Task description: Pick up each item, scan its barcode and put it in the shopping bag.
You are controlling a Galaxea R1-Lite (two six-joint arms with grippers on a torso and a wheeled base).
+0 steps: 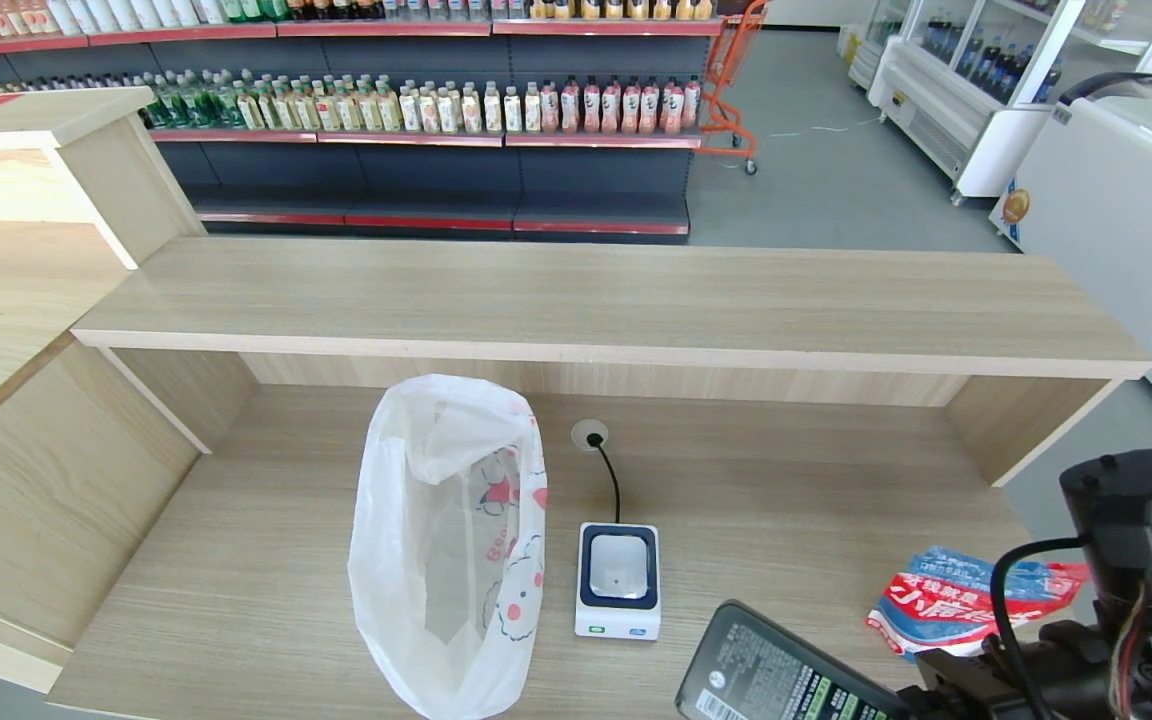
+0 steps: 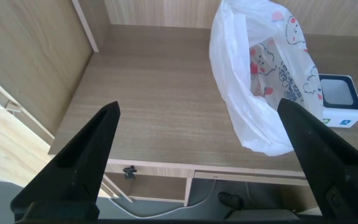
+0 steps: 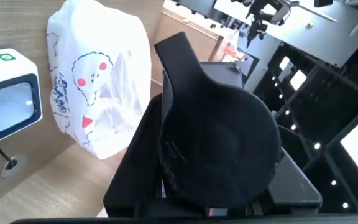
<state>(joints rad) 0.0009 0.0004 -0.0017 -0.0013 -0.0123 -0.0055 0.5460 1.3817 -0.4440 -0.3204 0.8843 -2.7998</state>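
Packet [image 1: 771, 668] runs partly beyond head view's edge.

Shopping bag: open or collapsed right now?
Open and upright. The shopping bag stands on the counter beside the scanner, mouth gaping; the left wrist view looks into it.

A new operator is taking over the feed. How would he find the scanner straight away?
Look at the lower wooden counter, under the raised ledge. Just right of the white shopping bag stands the barcode scanner. It is the only small white box, with a dark-framed window on top and a black cable behind.
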